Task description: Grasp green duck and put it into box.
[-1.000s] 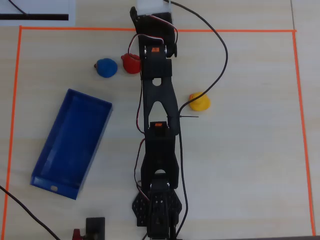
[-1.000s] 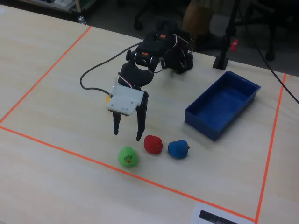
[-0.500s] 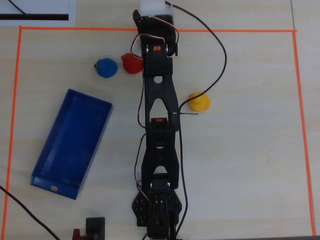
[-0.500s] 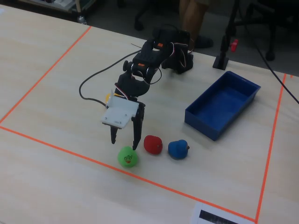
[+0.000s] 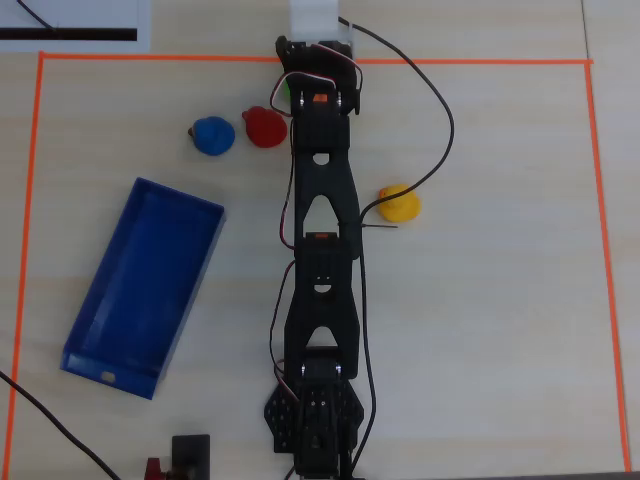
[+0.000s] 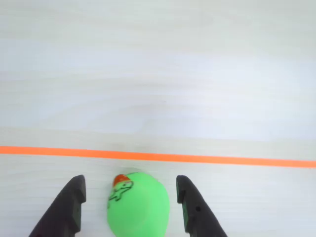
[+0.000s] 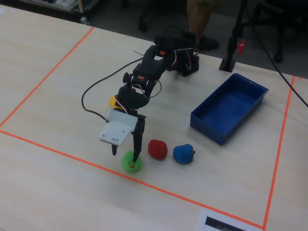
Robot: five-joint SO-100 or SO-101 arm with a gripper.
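- From my overhead view, taking the box [image 5: 143, 285] as landmark: three ducks sit beyond its upper end.
- The nearest duck [image 5: 212, 135] lies just above the box's upper right corner, the next duck [image 5: 265, 127] right of it.
- A fourth duck [image 5: 399, 204] sits far right of the box, past the arm [image 5: 322, 270].
- The gripper [image 6: 129, 202] straddles the last duck [image 6: 138, 203], which lies inside the tape line [image 6: 158, 157].

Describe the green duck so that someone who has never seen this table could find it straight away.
Start at the blue box inside the orange tape square, then follow the row of toys toward the tape's near edge in the fixed view: blue duck, red duck, then the green duck. It is the only green one, sitting between the open end effector fingers.
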